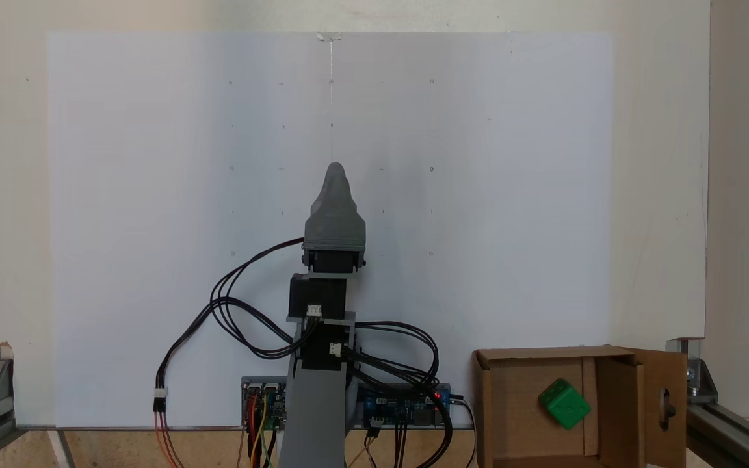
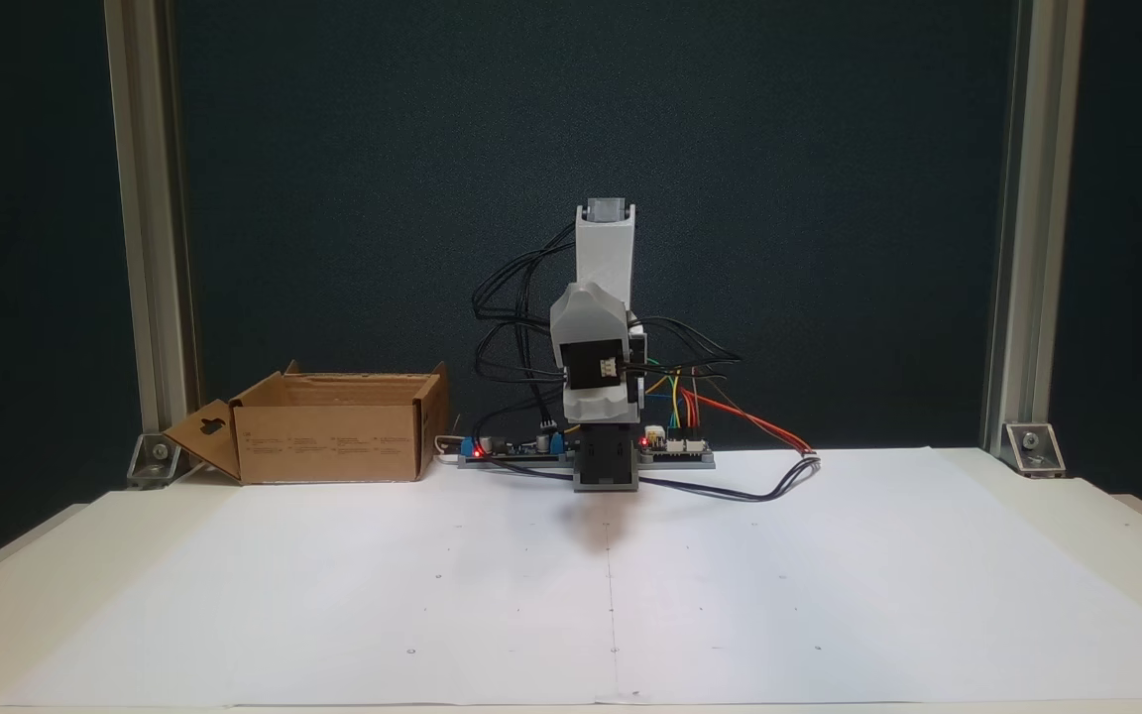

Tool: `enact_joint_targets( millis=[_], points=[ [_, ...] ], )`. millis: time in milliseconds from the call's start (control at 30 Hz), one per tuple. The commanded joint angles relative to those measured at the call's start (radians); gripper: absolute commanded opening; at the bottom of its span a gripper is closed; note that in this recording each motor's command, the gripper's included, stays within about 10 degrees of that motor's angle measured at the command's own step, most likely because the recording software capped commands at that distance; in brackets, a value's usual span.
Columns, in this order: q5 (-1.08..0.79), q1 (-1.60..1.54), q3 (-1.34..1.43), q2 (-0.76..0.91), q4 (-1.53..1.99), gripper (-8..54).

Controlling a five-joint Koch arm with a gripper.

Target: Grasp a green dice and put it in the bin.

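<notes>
We look at a pale table (image 2: 1027, 555) covered by a large white sheet (image 1: 153, 195) marked with faint dots, with a dark panel (image 2: 829, 149) behind it and aluminium rails (image 2: 1017, 228) at the sides. In both fixed views the arm (image 2: 606, 258) is folded up over its base at the table's rear edge, above the circuit boards (image 1: 407, 406) and loops of black cable (image 1: 244, 312). Our gripper (image 1: 335, 170) points out over the sheet as a single grey tapered tip in the top-down fixed view; its jaws lie one behind the other, so we cannot tell whether they are spread or pressed together, and we see nothing between them.

The green dice (image 1: 564, 403) lies tilted on the floor inside the bin (image 1: 498, 396), a brown cardboard box at the lower right of the top-down fixed view, well apart from the gripper. A side flap with a cut-out hole (image 1: 666, 406) sticks outward. In the front fixed view the box stands at the left beside the arm's base, its walls hiding the inside.
</notes>
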Motion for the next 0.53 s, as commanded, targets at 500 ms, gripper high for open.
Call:
enact_joint_targets(
  millis=[500],
  points=[
    [0.026, -0.012, 0.048, 0.110, -0.075, 45.3]
  ],
)
